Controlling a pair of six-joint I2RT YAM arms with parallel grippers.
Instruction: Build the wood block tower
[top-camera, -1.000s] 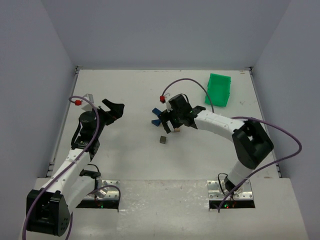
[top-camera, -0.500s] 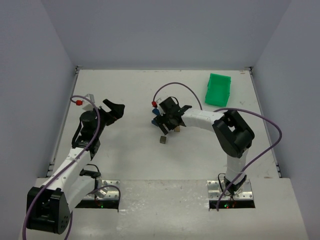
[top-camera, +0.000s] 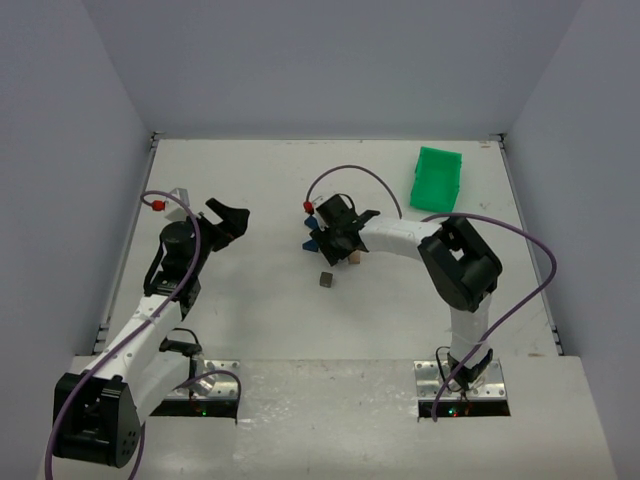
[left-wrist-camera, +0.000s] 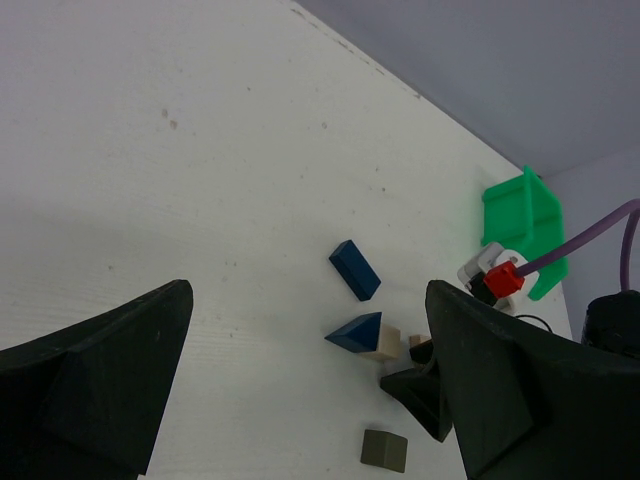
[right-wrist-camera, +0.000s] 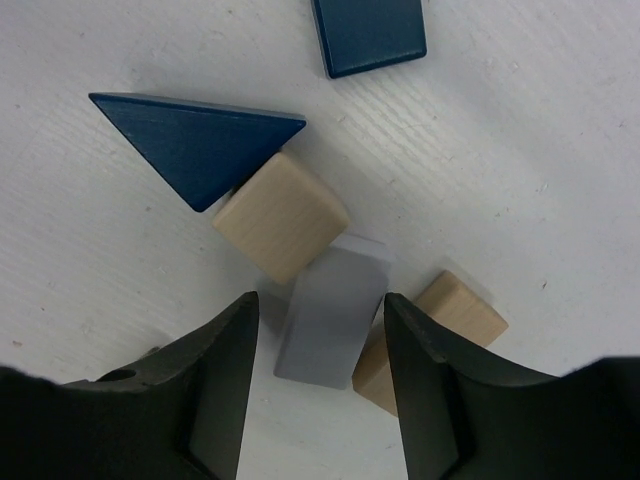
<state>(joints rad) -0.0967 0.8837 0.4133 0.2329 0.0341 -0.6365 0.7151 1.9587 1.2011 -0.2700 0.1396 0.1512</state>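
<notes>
Near the blue wedge (right-wrist-camera: 195, 145), the right jaws straddle the white block (right-wrist-camera: 335, 310), closing — left jaws gape empty.

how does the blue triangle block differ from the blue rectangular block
The blue triangle block shows a three-cornered face, while the blue rectangular block is an oblong slab. The triangle sits against the tan cube; the rectangular block lies alone, apart from that cluster. Both are dark blue and lie on the table.
</notes>
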